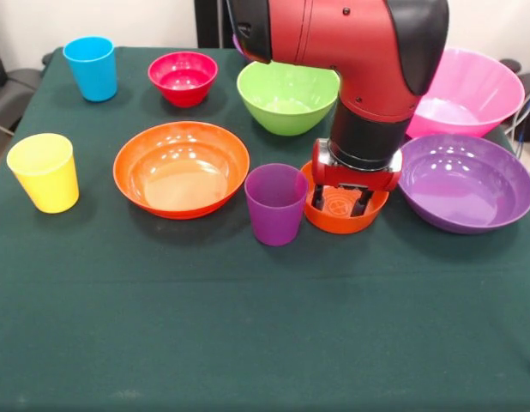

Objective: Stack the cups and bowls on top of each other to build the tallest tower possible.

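Green cloth covers the bench (pixel 248 343). Just right of the purple cup (pixel 275 203), the hand (pixel 342 202) hangs open inside the small orange bowl (pixel 344 215). Best pinch one wall squarely, then lift straight

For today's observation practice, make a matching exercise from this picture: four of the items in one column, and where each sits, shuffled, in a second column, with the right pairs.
Items:
1. blue cup
2. yellow cup
3. purple cup
4. small orange bowl

Places:
A. under the gripper
B. far left corner of the table
C. between the two orange bowls
D. left edge, nearer than the blue cup

Pairs: 1-B, 2-D, 3-C, 4-A
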Robot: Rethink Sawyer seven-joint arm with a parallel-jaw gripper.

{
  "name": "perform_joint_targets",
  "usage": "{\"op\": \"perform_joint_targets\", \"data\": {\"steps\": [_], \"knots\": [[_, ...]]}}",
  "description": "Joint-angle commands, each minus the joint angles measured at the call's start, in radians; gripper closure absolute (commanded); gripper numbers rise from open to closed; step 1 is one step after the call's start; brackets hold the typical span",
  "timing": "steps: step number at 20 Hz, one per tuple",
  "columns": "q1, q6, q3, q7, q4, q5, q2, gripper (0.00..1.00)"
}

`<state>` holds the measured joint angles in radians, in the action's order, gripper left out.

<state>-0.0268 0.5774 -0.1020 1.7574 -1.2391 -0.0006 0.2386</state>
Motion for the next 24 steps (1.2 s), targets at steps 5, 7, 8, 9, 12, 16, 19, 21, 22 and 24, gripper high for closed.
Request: {"op": "perform_joint_targets", "data": {"steps": [5, 7, 8, 9, 12, 16, 19, 21, 22, 24], "knots": [[0.024, 0.054, 0.049, 0.123, 0.071, 0.015, -0.018, 0.00], [0.030, 0.059, 0.044, 0.134, 0.095, 0.021, -0.037, 0.00], [0.035, 0.057, 0.038, 0.141, 0.104, 0.023, -0.045, 0.00], [0.043, 0.054, 0.031, 0.150, 0.111, 0.024, -0.052, 0.00], [0.061, 0.041, 0.012, 0.170, 0.120, 0.026, -0.065, 0.00], [0.076, 0.026, -0.006, 0.184, 0.147, 0.036, -0.101, 0.00], [0.091, 0.016, -0.023, 0.204, 0.173, 0.045, -0.133, 0.00], [0.098, 0.008, -0.030, 0.210, 0.168, 0.051, -0.136, 0.00], [0.101, 0.005, -0.032, 0.211, 0.164, 0.054, -0.135, 0.00], [0.104, 0.002, -0.035, 0.212, 0.162, 0.058, -0.138, 0.00]]}}
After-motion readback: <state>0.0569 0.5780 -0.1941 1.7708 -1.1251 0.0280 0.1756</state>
